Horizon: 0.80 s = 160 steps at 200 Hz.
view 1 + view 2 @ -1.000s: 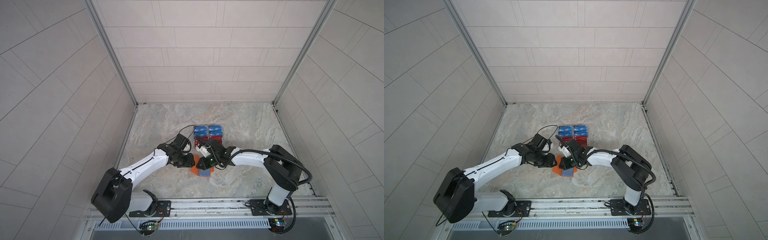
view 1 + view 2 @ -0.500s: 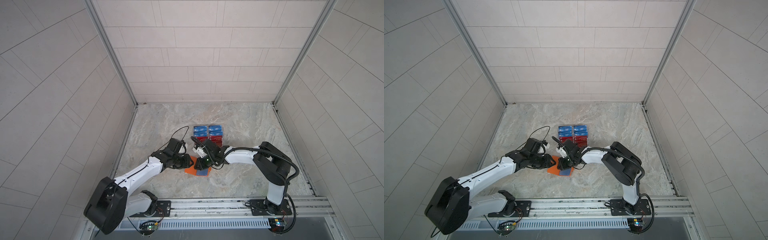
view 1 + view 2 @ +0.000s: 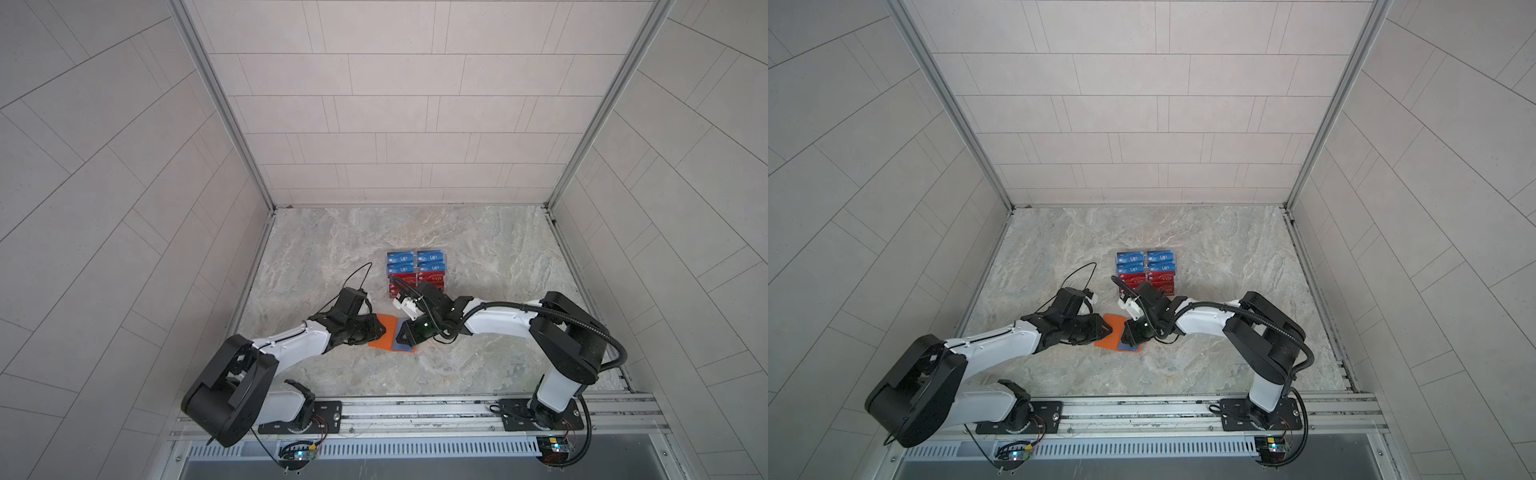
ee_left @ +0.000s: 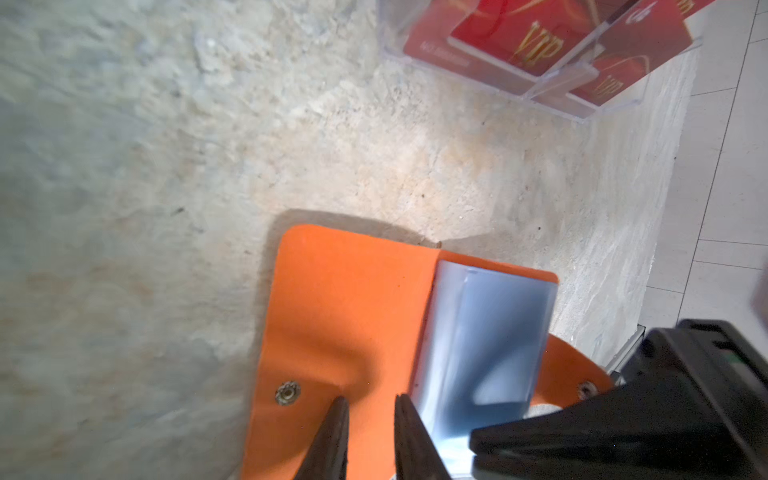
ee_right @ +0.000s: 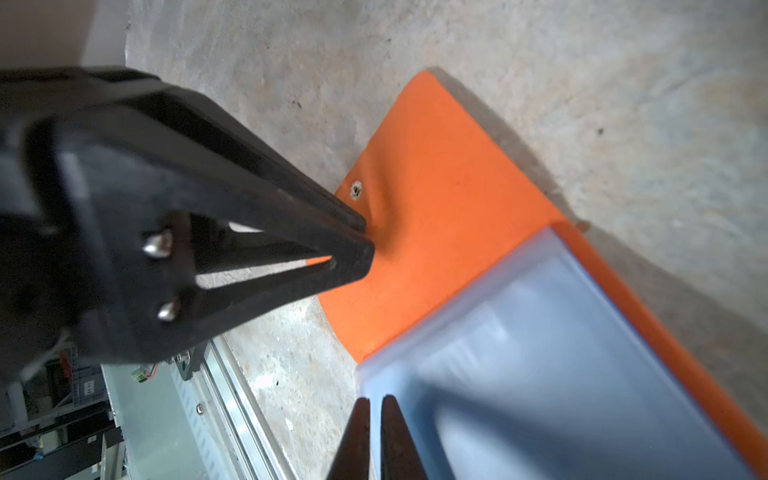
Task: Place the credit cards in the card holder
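Observation:
The orange card holder (image 3: 380, 338) (image 3: 1106, 338) lies open on the stone table in both top views. Its clear sleeves (image 4: 490, 332) (image 5: 540, 353) show blurred blue through them. My left gripper (image 4: 370, 401) (image 3: 383, 331) rests its tips on the bare orange flap beside the snap button (image 4: 287, 392), jaws a narrow gap apart with nothing between them. My right gripper (image 5: 375, 401) (image 3: 401, 337) is shut, tips at the corner of the sleeves; whether it pinches one does not show. Blue credit cards (image 3: 415, 262) and red ones (image 4: 519, 37) stand in a rack behind.
The clear acrylic tiered rack (image 3: 446, 266) (image 3: 1177, 266) stands just behind the two wrists, its near tier partly hidden by the right wrist. Tiled walls close in three sides. A metal rail (image 3: 415, 411) runs along the table's front edge.
My left gripper's jaws have narrowed and its tips have come down on the orange flap. The card holder has shifted slightly to the left, and my right gripper slightly to the right and toward the front.

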Tool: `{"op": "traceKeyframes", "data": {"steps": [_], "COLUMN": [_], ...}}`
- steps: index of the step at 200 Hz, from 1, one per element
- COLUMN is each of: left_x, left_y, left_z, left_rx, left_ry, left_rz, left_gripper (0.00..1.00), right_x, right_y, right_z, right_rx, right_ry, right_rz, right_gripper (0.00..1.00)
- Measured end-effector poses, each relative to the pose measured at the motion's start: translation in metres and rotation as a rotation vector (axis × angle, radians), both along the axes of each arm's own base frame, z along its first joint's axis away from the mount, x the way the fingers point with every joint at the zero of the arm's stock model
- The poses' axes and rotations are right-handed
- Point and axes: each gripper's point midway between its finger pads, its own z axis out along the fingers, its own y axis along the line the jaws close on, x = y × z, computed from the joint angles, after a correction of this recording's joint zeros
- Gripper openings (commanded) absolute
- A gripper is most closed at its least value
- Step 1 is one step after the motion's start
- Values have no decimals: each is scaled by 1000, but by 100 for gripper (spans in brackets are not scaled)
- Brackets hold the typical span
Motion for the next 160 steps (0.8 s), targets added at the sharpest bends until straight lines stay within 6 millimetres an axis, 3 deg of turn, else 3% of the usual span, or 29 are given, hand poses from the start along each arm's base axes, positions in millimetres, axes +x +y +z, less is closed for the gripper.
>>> {"op": "traceKeyframes", "data": {"steps": [41,96,160], "left_x": [-4,-9,-17], "left_y": [-6,-18,-17], "left_z": [-3,-5,-6], "left_rx": [11,9,7], "left_ry": [-19,-54,-33], "left_rz": [-6,15,35], "left_gripper": [24,21,19], "right_x": [-1,9,23], "right_y": [-29,-37,-43], "right_z": [-24,-24,-23], "right_rx": [-100,-157,-198], "right_ry": [17,-37,-71], "right_rz": [-41,-45,-45], "right_gripper": [6,5,4]}}
